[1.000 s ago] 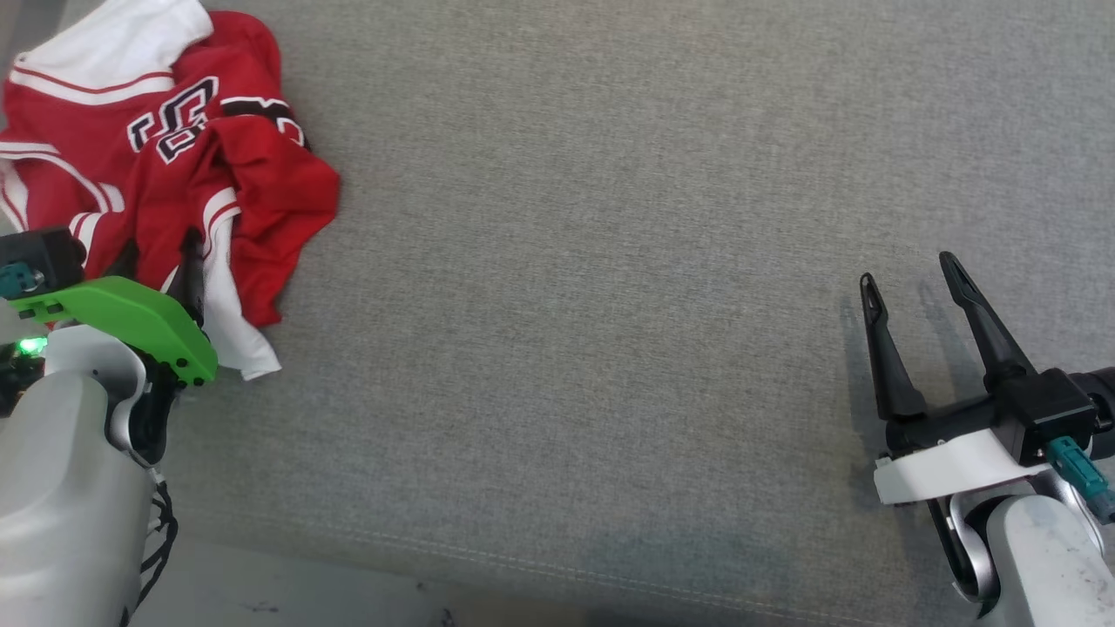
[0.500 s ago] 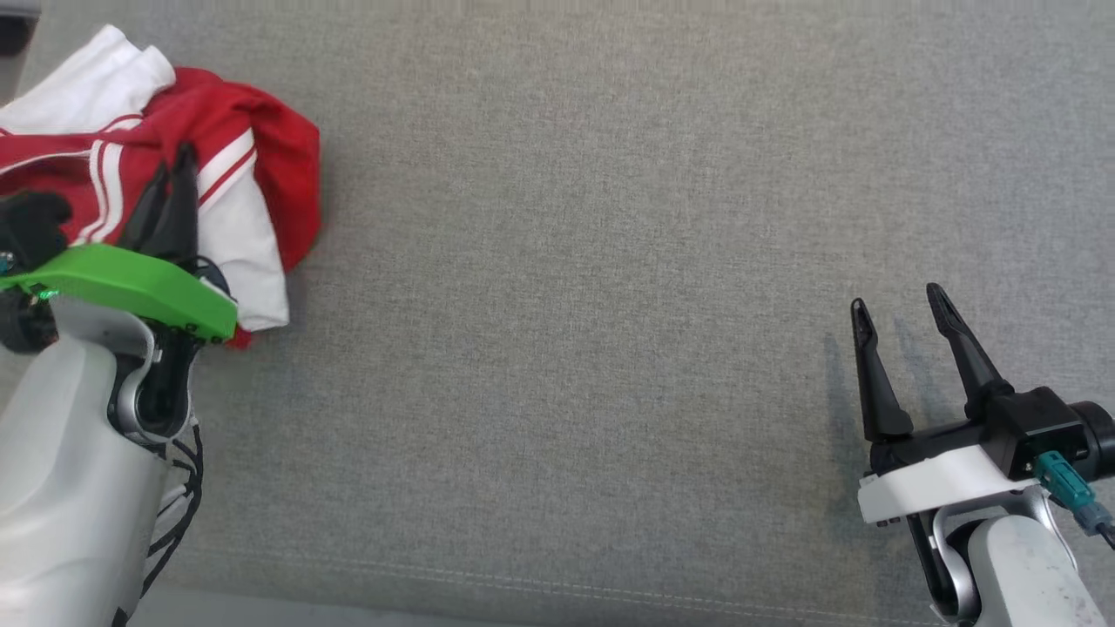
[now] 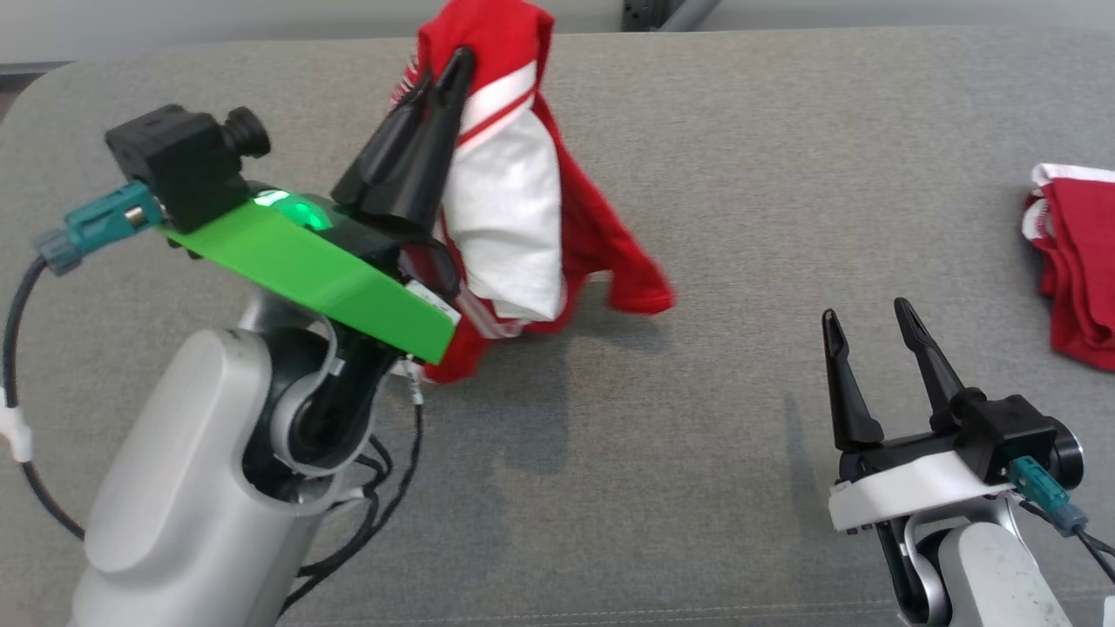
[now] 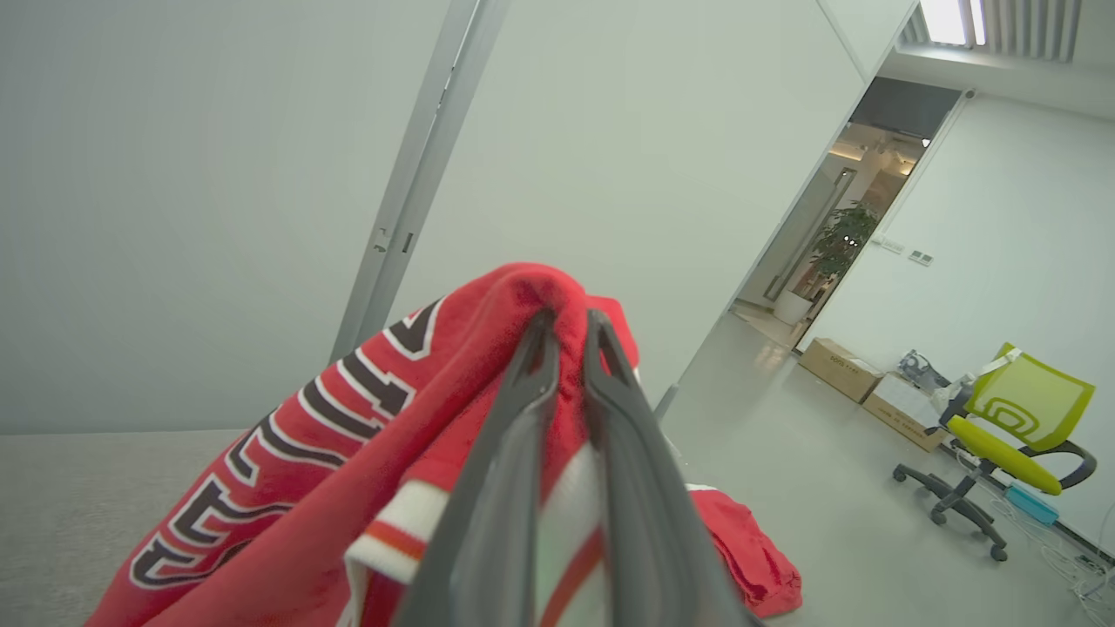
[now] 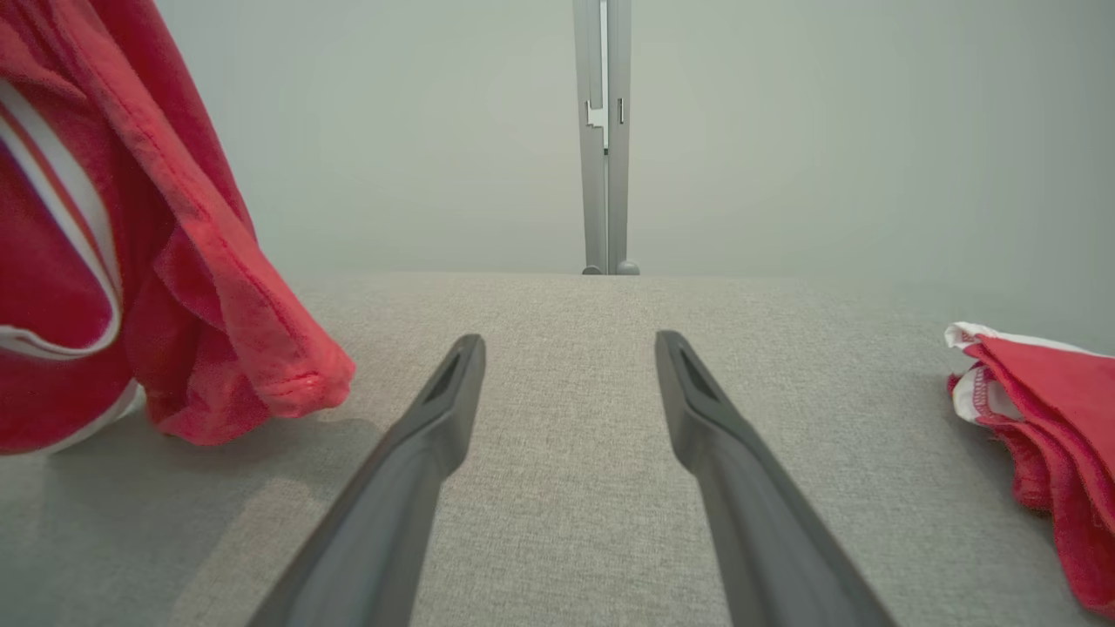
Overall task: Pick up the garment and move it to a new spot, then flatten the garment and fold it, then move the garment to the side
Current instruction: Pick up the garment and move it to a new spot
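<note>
The garment is a red and white jersey with black lettering. It hangs bunched above the grey cushion from my left gripper, which is shut on its red fabric near the top. In the left wrist view the two dark fingers pinch the red cloth at their tips. The hanging hem shows at the left of the right wrist view, just above the cushion. My right gripper stands open low at the right, nothing between its fingers.
A second red and white garment lies folded at the cushion's right edge. The grey cushion spreads wide between the two arms. Beyond it are a pale wall, a metal post and a green office chair.
My left gripper has shut on the jersey and lifted it off the cushion, carrying it rightward. The head camera has shifted, bringing the second garment into view. The right gripper stays open.
</note>
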{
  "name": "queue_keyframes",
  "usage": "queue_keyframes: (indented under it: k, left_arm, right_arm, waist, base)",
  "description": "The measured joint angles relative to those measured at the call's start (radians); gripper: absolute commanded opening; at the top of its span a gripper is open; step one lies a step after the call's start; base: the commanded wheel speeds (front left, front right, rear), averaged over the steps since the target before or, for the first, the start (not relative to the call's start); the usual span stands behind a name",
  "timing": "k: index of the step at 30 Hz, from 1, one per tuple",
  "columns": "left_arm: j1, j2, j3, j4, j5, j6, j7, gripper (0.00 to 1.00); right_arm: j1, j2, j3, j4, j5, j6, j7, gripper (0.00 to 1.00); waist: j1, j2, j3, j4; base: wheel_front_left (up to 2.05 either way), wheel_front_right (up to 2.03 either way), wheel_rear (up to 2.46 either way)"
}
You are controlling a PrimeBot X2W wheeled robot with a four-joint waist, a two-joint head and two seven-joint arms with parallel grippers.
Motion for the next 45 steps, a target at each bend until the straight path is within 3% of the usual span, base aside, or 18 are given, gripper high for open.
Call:
queue_keyframes:
  k: [7,11,15,20,26,27,28,29,34,37,40,45]
  left_arm:
    - [-0.043,-0.094,-0.078,-0.111,0.006,0.084,0.056,0.00]
    - [-0.047,-0.140,-0.087,-0.016,0.011,0.134,0.052,0.00]
    - [-0.030,-0.159,-0.068,0.168,0.014,0.167,0.021,0.00]
    - [-0.022,-0.201,-0.065,0.467,-0.023,0.136,-0.026,0.00]
    - [-0.019,-0.224,-0.102,0.797,-0.022,0.040,-0.147,0.00]
    - [-0.020,-0.228,-0.106,0.826,-0.023,0.027,-0.171,0.16]
    - [-0.023,-0.231,-0.110,0.848,-0.026,0.012,-0.191,0.70]
    - [-0.026,-0.231,-0.122,0.865,-0.025,-0.003,-0.212,1.00]
    - [-0.031,-0.232,-0.159,0.864,0.013,-0.035,-0.315,1.00]
    - [0.025,-0.207,-0.157,0.798,0.099,0.009,-0.343,1.00]
    - [0.138,-0.151,-0.059,0.629,0.196,0.069,-0.347,1.00]
    - [0.394,-0.101,0.046,0.417,0.394,0.125,-0.349,1.00]
  right_arm:
    - [0.000,0.010,-0.023,-0.011,0.011,0.000,-0.001,1.00]
    - [0.000,0.014,-0.022,-0.012,0.020,0.000,-0.001,1.00]
    - [0.000,0.017,-0.014,-0.009,0.033,0.000,-0.001,1.00]
    - [0.001,0.017,-0.003,-0.001,0.059,0.000,-0.001,1.00]
    - [-0.020,0.018,0.035,0.012,0.069,0.000,-0.001,1.00]
    - [-0.020,0.018,0.032,0.013,0.069,0.000,-0.001,1.00]
    - [-0.020,0.018,0.030,0.013,0.069,0.000,-0.001,1.00]
    - [-0.019,0.018,0.023,0.013,0.069,0.000,-0.001,1.00]
    - [0.005,0.019,0.002,0.018,0.059,0.000,-0.001,1.00]
    - [0.034,0.019,-0.022,0.017,0.056,0.000,-0.001,1.00]
    - [0.063,0.018,-0.045,0.008,0.040,0.000,-0.001,1.00]
    - [0.101,0.018,-0.090,-0.012,-0.008,0.000,-0.001,1.00]
  waist:
    - [0.0000,0.0001,-0.028,-0.132]
    - [0.0000,0.0000,-0.033,-0.206]
    - [0.0000,0.0000,-0.027,-0.269]
    - [0.0000,0.0000,-0.004,-0.319]
    - [0.0000,0.0000,0.025,-0.346]
    - [0.0000,0.0000,0.028,-0.347]
    - [0.0000,0.0001,0.029,-0.346]
    - [0.0000,0.0001,0.029,-0.343]
    - [0.0000,0.0000,0.016,-0.317]
    - [0.0000,0.0000,-0.007,-0.297]
    - [0.0000,0.0000,-0.028,-0.270]
    - [0.0000,0.0001,-0.059,-0.215]
  base:
    - [0.00,0.00,0.00]
    - [0.00,0.00,0.00]
    - [0.00,0.00,0.00]
    - [0.00,0.00,0.00]
    - [0.00,0.00,0.00]
    - [0.00,0.00,0.00]
    - [0.00,0.00,0.00]
    - [0.00,0.00,0.00]
    - [0.00,0.00,0.00]
    - [0.00,0.00,0.00]
    - [0.00,0.00,0.00]
    - [0.00,0.00,0.00]
